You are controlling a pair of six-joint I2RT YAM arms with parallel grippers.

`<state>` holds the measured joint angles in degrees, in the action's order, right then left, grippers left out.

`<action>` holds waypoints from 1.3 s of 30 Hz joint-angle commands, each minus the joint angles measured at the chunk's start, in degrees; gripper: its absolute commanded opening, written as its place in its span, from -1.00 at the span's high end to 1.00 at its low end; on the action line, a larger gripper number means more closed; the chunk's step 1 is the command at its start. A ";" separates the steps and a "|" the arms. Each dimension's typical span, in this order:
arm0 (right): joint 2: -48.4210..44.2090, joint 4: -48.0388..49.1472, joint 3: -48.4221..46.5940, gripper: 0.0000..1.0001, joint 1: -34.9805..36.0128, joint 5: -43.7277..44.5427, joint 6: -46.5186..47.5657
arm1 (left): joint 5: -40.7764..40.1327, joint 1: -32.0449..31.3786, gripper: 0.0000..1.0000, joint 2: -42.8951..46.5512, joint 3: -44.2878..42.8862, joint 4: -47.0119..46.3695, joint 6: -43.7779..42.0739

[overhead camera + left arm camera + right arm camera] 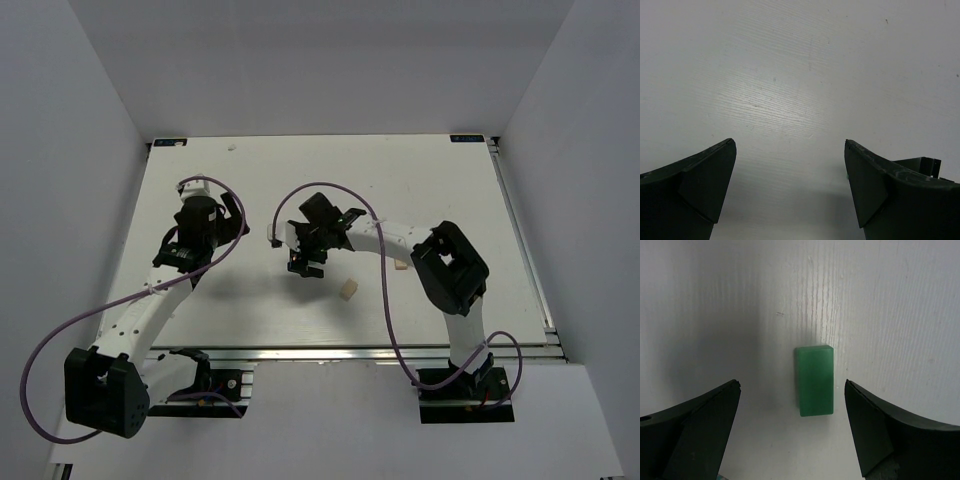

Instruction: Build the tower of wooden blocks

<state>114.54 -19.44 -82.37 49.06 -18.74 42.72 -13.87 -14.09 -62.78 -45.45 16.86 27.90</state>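
Right gripper (791,385) is held spread wide with nothing gripped, and a green block (814,381) is seen lying on the white table (890,300) between its fingers, nearer the right-hand one in the wrist view and touched by neither. No tower is stacked yet. In the top view a tan block (348,290) is seen lying alone on the table, just toward the near edge from the right gripper (305,262), and a second tan block (400,264) is tucked against the right arm (395,238). Left gripper (789,142) is likewise spread open and holds nothing, well apart to the left of the blocks.
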 commanded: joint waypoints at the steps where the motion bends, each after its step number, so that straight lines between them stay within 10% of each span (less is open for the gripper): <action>1: 0.94 -1.30 -2.62 -0.79 -0.63 -1.92 1.40 | -0.81 0.11 -0.96 1.53 0.28 -0.78 -0.30; 17: 6.57 0.55 -4.20 -0.61 -0.98 0.11 0.70 | -0.55 0.11 -0.96 0.47 0.28 -1.04 -0.48; 30: 5.61 -0.33 -4.47 0.66 -1.16 0.11 0.08 | 1.12 0.11 -0.96 -0.15 0.27 -1.39 -0.92; 39: -8.79 -4.19 -0.25 0.74 -3.61 -3.31 5.35 | 1.47 0.11 -0.96 -0.59 0.19 -1.48 -1.01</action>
<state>114.43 -21.04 -82.74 47.24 -19.03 44.47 -13.08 -14.06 -63.55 -45.45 16.40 27.44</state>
